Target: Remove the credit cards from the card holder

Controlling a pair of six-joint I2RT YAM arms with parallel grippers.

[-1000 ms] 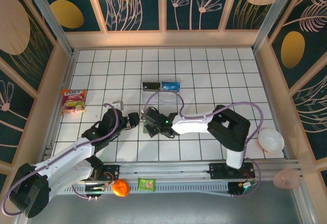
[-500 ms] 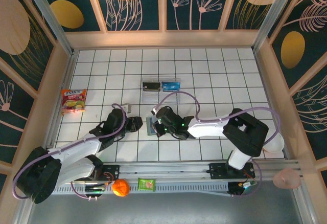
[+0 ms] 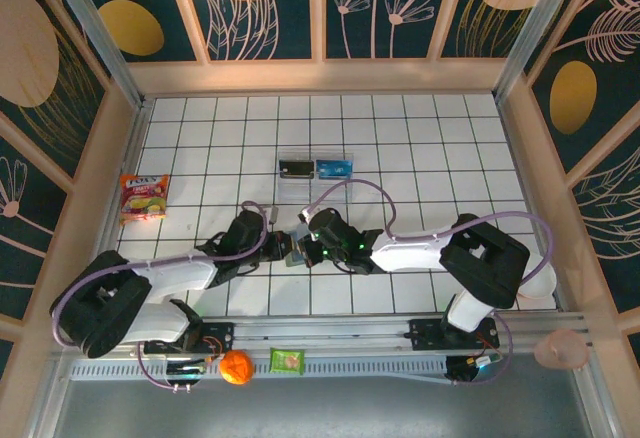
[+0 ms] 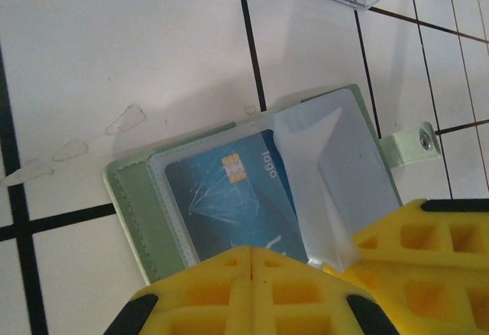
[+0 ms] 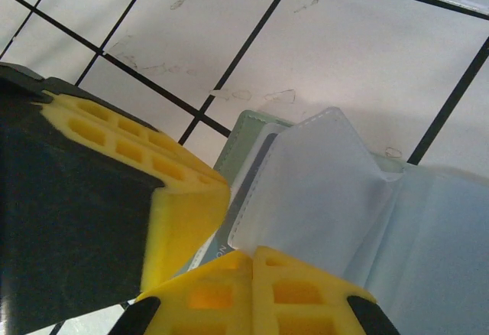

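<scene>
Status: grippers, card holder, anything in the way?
Left gripper shut at edge of card holder. Right gripper shut on its clear sleeve, sleeve raised. Blue card in pocket. Nothing blocking.

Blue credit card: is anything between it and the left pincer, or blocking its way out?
A clear pocket of the card holder covers the credit card, and a translucent flap overlaps one end. The shut left pincer sits at its near edge.
</scene>
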